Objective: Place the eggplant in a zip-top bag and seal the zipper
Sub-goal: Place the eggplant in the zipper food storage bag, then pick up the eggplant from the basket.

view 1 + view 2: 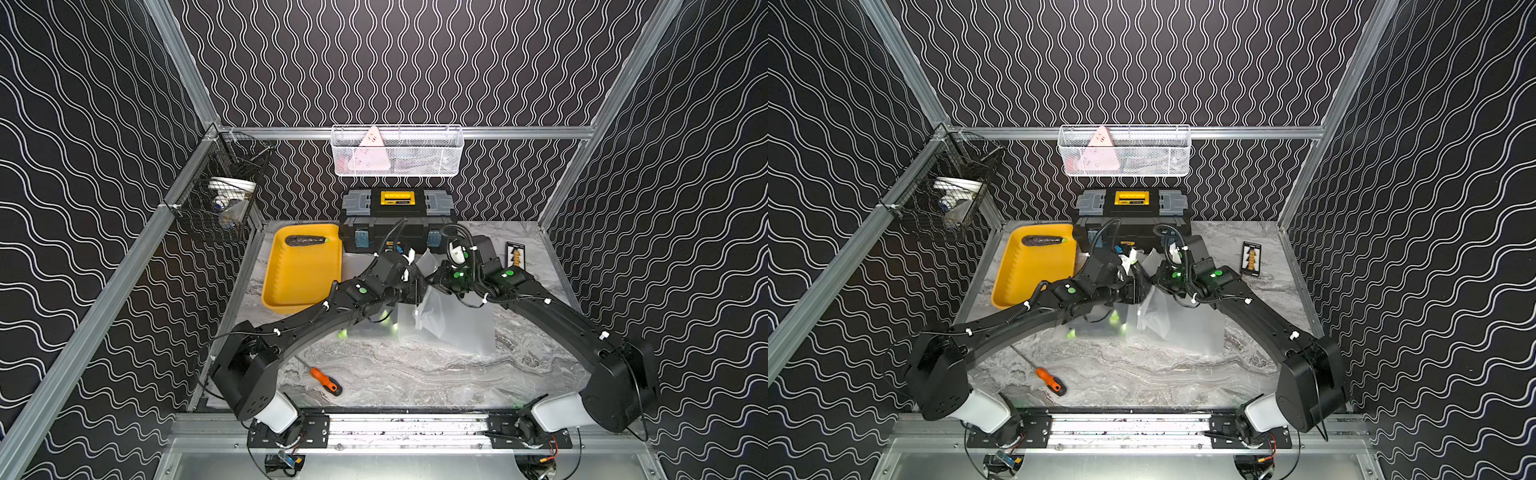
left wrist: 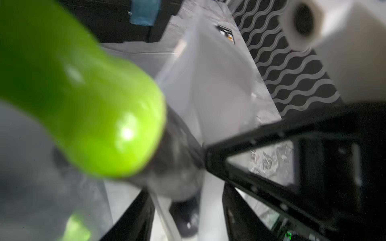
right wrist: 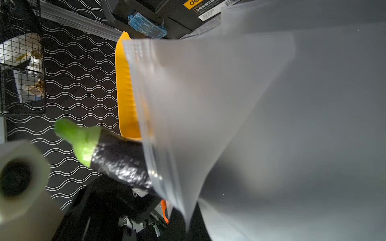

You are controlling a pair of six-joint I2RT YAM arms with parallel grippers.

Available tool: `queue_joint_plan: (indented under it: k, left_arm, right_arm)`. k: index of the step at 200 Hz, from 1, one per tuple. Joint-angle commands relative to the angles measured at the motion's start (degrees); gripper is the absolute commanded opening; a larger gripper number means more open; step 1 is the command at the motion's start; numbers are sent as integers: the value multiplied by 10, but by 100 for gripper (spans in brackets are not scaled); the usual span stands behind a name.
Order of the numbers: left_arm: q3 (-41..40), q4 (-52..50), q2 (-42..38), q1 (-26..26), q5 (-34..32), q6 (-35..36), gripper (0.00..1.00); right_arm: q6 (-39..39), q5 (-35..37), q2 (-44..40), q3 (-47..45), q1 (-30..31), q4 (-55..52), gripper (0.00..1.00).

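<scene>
An eggplant (image 3: 121,160) with a bright green cap (image 2: 100,125) sticks tail-first into the mouth of a frosted zip-top bag (image 3: 208,104), its cap end outside. My left gripper (image 2: 186,198) is open, fingers apart on either side of the eggplant's dark body, with a gap showing on each side. My right gripper (image 3: 188,227) is shut on the bag's edge and holds it up. In both top views the two grippers meet over the bag (image 1: 453,320), left (image 1: 415,286) and right (image 1: 434,276), and this eggplant is hidden beneath them. A second eggplant (image 1: 305,240) lies in the yellow tray (image 1: 299,286).
A black and yellow toolbox (image 1: 397,220) stands behind the grippers. An orange-handled screwdriver (image 1: 326,380) lies near the front left. A black card (image 1: 515,254) lies at the back right. A white wire basket (image 1: 397,151) and a black one (image 1: 220,199) hang on the walls.
</scene>
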Motion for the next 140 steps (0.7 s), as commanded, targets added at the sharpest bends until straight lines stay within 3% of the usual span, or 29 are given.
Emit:
queue_joint_plan:
  k: [1,23,74,109,122,140]
  left_arm:
    - [5,16,-13,10,56,22,71]
    - [-10,34,-36,45,78,-3,79]
    - [-23,62,-60,125,129,-42,80]
    - [-30,70,-43,133,129,-49,71]
    - [-23,46,-36,133,102,-39,69]
    - [1,-31,-29,138,-4,-25,72]
  right_arm:
    - [-10,2,-7,1,-2,0,4]
    - [-15,5,-8,-8,-2,-4,4]
    - [-28,12,-10,-16,-3,-10,4]
    - [-34,13,-15,-9,-4,-17,4]
    - [-41,24,-16,-4,-4,-27,4]
    - [-49,40,-15,-2,-7,-36,4]
